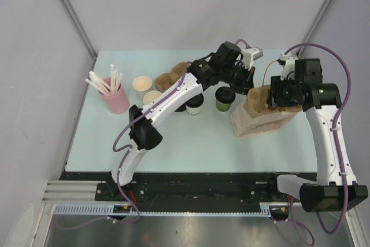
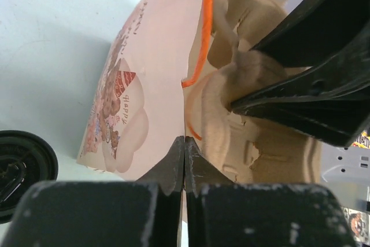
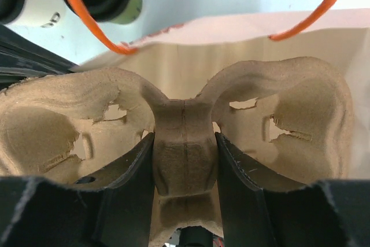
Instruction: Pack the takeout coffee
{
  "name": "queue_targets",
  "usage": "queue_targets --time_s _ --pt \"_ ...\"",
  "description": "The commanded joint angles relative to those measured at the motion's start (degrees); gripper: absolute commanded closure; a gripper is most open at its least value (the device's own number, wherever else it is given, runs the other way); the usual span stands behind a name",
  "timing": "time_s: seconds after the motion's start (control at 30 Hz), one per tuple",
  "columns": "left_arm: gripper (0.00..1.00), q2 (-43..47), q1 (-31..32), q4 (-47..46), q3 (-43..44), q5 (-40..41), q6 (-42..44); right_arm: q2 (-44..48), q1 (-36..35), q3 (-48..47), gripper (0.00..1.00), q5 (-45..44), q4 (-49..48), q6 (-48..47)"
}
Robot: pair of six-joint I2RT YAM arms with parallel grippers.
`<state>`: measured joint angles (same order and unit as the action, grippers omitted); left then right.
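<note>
While both arms meet at the bag (image 1: 257, 122) in the top view, the lidded white cup (image 1: 195, 104) and green cup (image 1: 224, 99) stand on the table (image 1: 191, 143) just left of it, outside. In the left wrist view, the left gripper (image 2: 184, 148) is closed on the bag's rim. In the right wrist view, the right gripper (image 3: 185, 143) clamps the middle post of the carrier (image 3: 58, 125), which sits in the bag's mouth.
</note>
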<state>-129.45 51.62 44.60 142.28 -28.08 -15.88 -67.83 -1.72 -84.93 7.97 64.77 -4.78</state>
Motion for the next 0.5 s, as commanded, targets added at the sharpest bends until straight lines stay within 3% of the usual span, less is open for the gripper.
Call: queue_targets --time_s 0.0,0.2,0.47 --pt "1.0 0.69 -0.02 -1.71 0.63 2.58 4.44 1.65 0.22 3.01 0.8 -1.9 -1.4 -0.85" --pt "1.0 0.95 -0.11 -1.62 0.46 6.89 7.7 1.57 -1.88 4.59 0.81 -4.44 -5.0 -2.78" --pt "1.0 1.3 -0.02 -1.71 0.37 9.08 9.46 1.47 -7.51 10.65 0.83 -15.26 -11.07 -3.4"
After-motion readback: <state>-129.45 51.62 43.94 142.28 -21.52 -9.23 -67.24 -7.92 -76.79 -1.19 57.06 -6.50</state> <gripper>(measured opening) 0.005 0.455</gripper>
